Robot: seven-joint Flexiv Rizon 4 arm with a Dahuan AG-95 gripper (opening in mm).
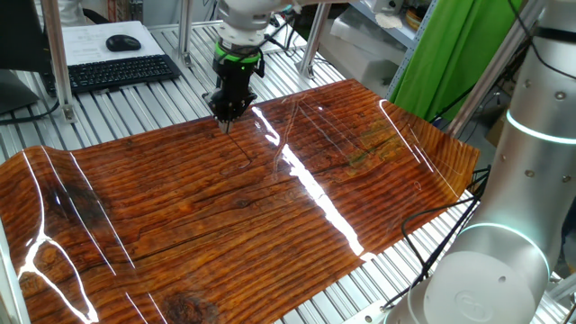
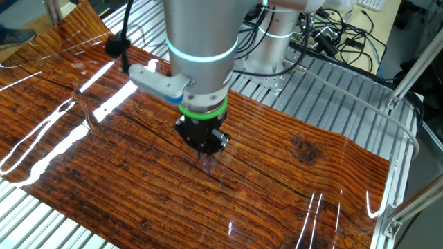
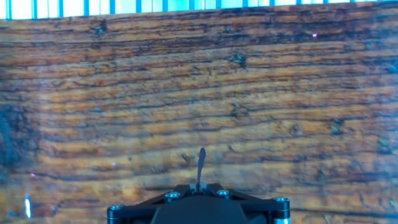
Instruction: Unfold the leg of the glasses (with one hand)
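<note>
Pinching what looks like the glasses (image 2: 206,164) leg near the table's (image 1: 180,225) far edge, the gripper (image 1: 227,115) is pressed together; pretty sure a gentle swing-out is needed next.

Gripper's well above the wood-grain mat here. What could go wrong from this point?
1. The gripper looks shut on a thin dark sliver, likely a leg of the glasses. So slim a hold could slip or bend the wire.
2. The gripper sits well above the mat, but going too low could scrape it.
3. The glasses barely show in either fixed view amid the glare, so the hinge is hard to judge.
</note>
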